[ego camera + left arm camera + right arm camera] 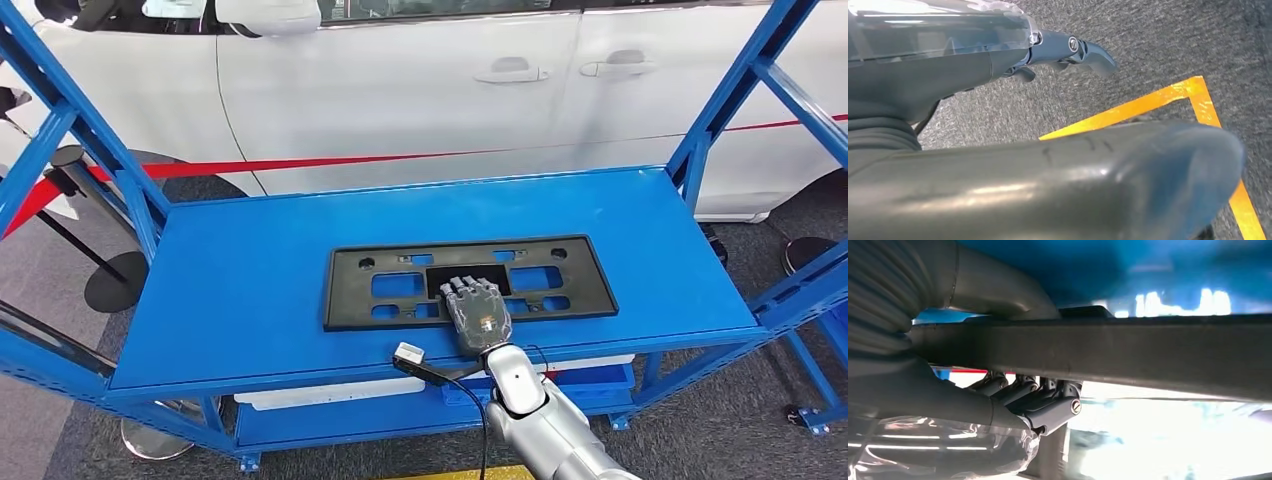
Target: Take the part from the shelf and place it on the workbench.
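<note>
The black license plate frame [455, 282] lies flat on the blue shelf top [250, 290], near its middle and a little toward the front edge. It is a thin moulded plastic panel with rectangular cut-outs and small holes, so it is likely light, fairly stiff along its width but apt to flex if lifted by one end, and smooth enough to slide on the painted metal. Its long axis runs from 9 o'clock to 3 o'clock in the head view, parallel to the shelf's front edge. The near long edge or the bars between cut-outs look like the best holds.

The right hand [477, 312] is on the frame's near edge at about 6 o'clock of its centre; the right wrist view shows its fingers [1038, 395] on one face and the thumb on the other, pinching the edge.

The left hand [1068, 50] hangs over grey carpet, fingers loosely extended, holding nothing. Beyond the shelf, at 12 o'clock, stands a white car [420, 80].
</note>
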{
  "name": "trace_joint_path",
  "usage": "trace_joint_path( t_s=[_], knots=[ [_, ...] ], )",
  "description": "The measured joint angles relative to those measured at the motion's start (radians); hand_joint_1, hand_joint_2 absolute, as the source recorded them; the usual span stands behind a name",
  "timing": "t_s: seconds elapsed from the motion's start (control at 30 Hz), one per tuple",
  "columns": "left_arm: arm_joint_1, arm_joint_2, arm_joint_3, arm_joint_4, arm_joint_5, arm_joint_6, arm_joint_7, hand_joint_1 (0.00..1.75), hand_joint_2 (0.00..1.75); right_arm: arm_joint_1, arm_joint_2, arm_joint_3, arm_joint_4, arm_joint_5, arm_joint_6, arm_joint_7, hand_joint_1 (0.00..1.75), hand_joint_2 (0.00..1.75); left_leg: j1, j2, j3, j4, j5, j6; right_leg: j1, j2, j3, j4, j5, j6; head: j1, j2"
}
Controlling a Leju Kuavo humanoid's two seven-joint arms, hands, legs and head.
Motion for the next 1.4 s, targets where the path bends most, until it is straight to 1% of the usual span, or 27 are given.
trace_joint_path(
  t_s=[0.07,0.1,0.13,0.17,0.23,0.3,0.4,0.47,0.5,0.57,0.6,0.63,0.67,0.73,0.8,0.87,0.97,1.0,1.07,1.1,1.13,1.17,1.2,1.27,1.3,1.33,1.4],
  knots=[
    [0.000,0.000,-0.001,0.000,-0.002,0.000,0.000,0.00,0.00,0.029,-0.008,-0.024,-0.053,-0.054,-0.001,-0.035,1.75,1.75,0.000,0.000,-0.058,0.130,-0.063,-0.003,0.003,0.000,0.000,0.000,-0.001,-0.005,0.000,0.000],
    [0.001,-0.001,-0.001,0.000,-0.003,0.000,-0.001,0.00,0.00,0.049,-0.012,-0.038,-0.091,-0.095,-0.002,-0.058,1.75,1.75,0.001,0.000,-0.079,0.175,-0.076,-0.005,0.005,0.000,0.000,0.001,-0.002,-0.005,0.000,0.000],
    [0.001,-0.001,-0.001,0.000,-0.004,-0.001,-0.002,0.00,0.00,0.070,-0.017,-0.053,-0.138,-0.143,-0.002,-0.083,1.75,1.75,0.001,0.000,-0.083,0.183,-0.070,-0.005,0.006,0.000,0.001,0.001,-0.003,-0.005,0.000,0.000],
    [0.002,-0.001,-0.001,0.000,-0.006,-0.001,-0.002,0.00,0.00,0.090,-0.022,-0.070,-0.192,-0.190,0.001,-0.103,1.75,1.75,0.001,0.000,-0.067,0.152,-0.045,-0.005,0.007,0.000,0.002,0.003,-0.004,-0.004,0.000,0.000],
    [0.001,-0.001,-0.001,0.000,-0.008,0.000,-0.003,0.00,0.00,0.122,-0.029,-0.102,-0.303,-0.266,0.010,-0.132,1.75,1.75,0.002,0.000,-0.001,0.019,0.020,-0.001,0.008,0.002,0.004,0.008,-0.009,0.002,0.000,0.000],
    [0.000,-0.001,-0.001,0.000,-0.010,0.000,-0.004,0.00,0.00,0.150,-0.037,-0.130,-0.401,-0.354,-0.004,-0.174,1.75,1.75,0.001,-0.001,0.042,-0.071,0.047,0.008,0.011,0.005,0.001,0.016,-0.013,0.012,0.000,0.000],
    [0.002,-0.002,-0.001,0.000,-0.011,0.005,-0.005,0.00,0.00,0.208,-0.053,-0.161,-0.577,-0.568,-0.053,-0.287,1.75,1.75,-0.003,-0.003,0.047,-0.087,0.050,0.027,0.011,0.005,-0.002,0.020,-0.015,0.028,0.000,0.000],
    [0.003,-0.002,-0.001,0.000,-0.012,0.009,-0.005,0.00,0.00,0.233,-0.064,-0.179,-0.690,-0.643,-0.059,-0.315,1.75,1.75,-0.001,-0.001,0.049,-0.095,0.055,0.040,0.007,0.005,-0.016,0.053,-0.041,0.039,0.000,0.000],
    [0.002,-0.002,-0.001,0.000,-0.012,0.010,-0.005,0.00,0.00,0.241,-0.070,-0.187,-0.730,-0.654,-0.057,-0.316,1.75,1.75,0.001,0.000,0.050,-0.097,0.056,0.044,0.005,0.005,-0.036,0.097,-0.068,0.045,0.000,0.000],
    [0.000,-0.003,-0.001,0.000,-0.011,0.013,-0.004,0.00,0.00,0.262,-0.079,-0.198,-0.795,-0.697,-0.057,-0.349,1.75,1.75,0.000,0.001,0.048,-0.097,0.056,0.048,0.002,0.005,-0.100,0.230,-0.132,0.054,0.000,0.000],
    [0.000,-0.003,-0.001,0.000,-0.010,0.014,-0.004,0.00,0.00,0.276,-0.082,-0.203,-0.825,-0.747,-0.061,-0.386,1.75,1.75,0.000,0.001,0.048,-0.096,0.056,0.049,0.000,0.005,-0.126,0.281,-0.148,0.056,0.000,0.000],
    [0.000,-0.003,-0.001,0.000,-0.009,0.016,-0.002,0.00,0.00,0.290,-0.086,-0.208,-0.859,-0.811,-0.066,-0.433,1.75,1.75,0.000,0.000,0.047,-0.096,0.055,0.049,-0.001,0.005,-0.139,0.303,-0.146,0.058,0.000,0.000],
    [0.000,-0.004,0.000,0.000,-0.006,0.017,0.001,0.00,0.00,0.301,-0.091,-0.213,-0.900,-0.880,-0.070,-0.479,1.75,1.75,0.000,-0.001,0.048,-0.094,0.054,0.048,-0.003,0.004,-0.129,0.280,-0.123,0.058,0.000,0.000],
    [0.001,-0.007,0.002,0.000,0.003,0.021,0.007,0.00,0.00,0.314,-0.111,-0.220,-0.992,-0.998,-0.073,-0.545,1.75,1.75,0.000,-0.003,0.052,-0.092,0.049,0.044,-0.004,0.003,-0.068,0.151,-0.052,0.054,0.000,0.000],
    [0.001,-0.011,0.005,0.000,0.013,0.030,0.007,0.00,0.00,0.318,-0.137,-0.225,-1.081,-1.093,-0.066,-0.585,1.75,1.75,-0.003,-0.004,0.054,-0.089,0.043,0.035,0.000,0.002,-0.017,0.043,-0.016,0.046,0.000,0.000],
    [0.001,-0.012,0.010,0.000,0.022,0.038,0.002,0.00,0.00,0.327,-0.164,-0.227,-1.151,-1.179,-0.051,-0.618,1.75,1.75,-0.006,-0.003,0.055,-0.091,0.041,0.025,0.005,0.004,-0.009,0.022,-0.018,0.037,0.000,0.000],
    [0.002,-0.013,0.019,0.000,0.038,0.041,-0.014,0.00,0.00,0.336,-0.198,-0.228,-1.226,-1.271,-0.036,-0.651,1.75,1.75,-0.006,-0.002,0.049,-0.071,0.021,0.009,-0.001,0.005,-0.007,0.017,-0.015,0.021,0.000,0.000],
    [0.002,-0.012,0.024,0.000,0.044,0.041,-0.020,0.00,0.00,0.338,-0.210,-0.229,-1.248,-1.288,-0.034,-0.657,1.75,1.75,-0.006,-0.002,0.033,-0.033,-0.003,0.005,-0.003,0.004,-0.005,0.014,-0.015,0.015,0.000,0.000],
    [0.002,-0.012,0.036,0.000,0.053,0.047,-0.027,0.00,0.00,0.346,-0.231,-0.231,-1.287,-1.310,-0.033,-0.664,1.75,1.75,-0.005,-0.001,-0.025,0.091,-0.066,0.003,-0.001,0.001,-0.004,0.014,-0.017,0.007,0.000,0.000],
    [0.003,-0.012,0.039,0.000,0.055,0.052,-0.027,0.00,0.00,0.350,-0.239,-0.232,-1.301,-1.319,-0.034,-0.666,1.75,1.75,-0.005,-0.001,-0.055,0.152,-0.088,0.003,0.001,0.000,-0.003,0.015,-0.018,0.004,0.000,0.000],
    [0.004,-0.013,0.042,0.000,0.055,0.058,-0.026,0.00,0.00,0.355,-0.245,-0.232,-1.311,-1.331,-0.034,-0.667,1.75,1.75,-0.005,-0.001,-0.073,0.186,-0.093,0.004,0.003,0.000,-0.002,0.016,-0.019,0.003,0.000,0.000],
    [0.005,-0.013,0.044,0.000,0.057,0.064,-0.023,0.00,0.00,0.362,-0.249,-0.232,-1.321,-1.349,-0.035,-0.667,1.75,1.75,-0.005,-0.001,-0.072,0.183,-0.077,0.006,0.005,0.001,-0.001,0.017,-0.020,0.002,0.000,0.000],
    [0.005,-0.013,0.047,0.000,0.061,0.071,-0.019,0.00,0.00,0.371,-0.252,-0.232,-1.332,-1.372,-0.034,-0.667,1.75,1.75,-0.005,-0.001,-0.054,0.142,-0.046,0.010,0.006,0.001,0.002,0.018,-0.021,0.001,0.000,0.000],
    [0.003,-0.012,0.057,0.000,0.072,0.083,-0.011,0.00,0.00,0.392,-0.254,-0.232,-1.358,-1.419,-0.028,-0.667,1.75,1.75,-0.009,-0.001,0.008,0.008,0.021,0.022,0.010,0.002,0.004,0.022,-0.024,0.004,0.000,0.000],
    [0.002,-0.012,0.063,0.000,0.077,0.089,-0.007,0.00,0.00,0.404,-0.254,-0.233,-1.368,-1.437,-0.021,-0.667,1.75,1.75,-0.011,-0.002,0.030,-0.041,0.039,0.027,0.011,0.002,0.003,0.025,-0.025,0.007,0.000,0.000],
    [0.001,-0.012,0.068,0.000,0.081,0.094,-0.004,0.00,0.00,0.417,-0.254,-0.234,-1.377,-1.452,-0.009,-0.668,1.75,1.75,-0.014,-0.002,0.042,-0.070,0.046,0.030,0.012,0.003,0.001,0.026,-0.024,0.011,0.000,0.000],
    [0.001,-0.012,0.077,0.000,0.090,0.101,0.001,0.00,0.00,0.441,-0.251,-0.237,-1.389,-1.473,0.027,-0.667,1.75,1.75,-0.016,-0.002,0.043,-0.084,0.050,0.036,0.011,0.002,-0.003,0.026,-0.020,0.021,0.000,0.000]
  ],
)
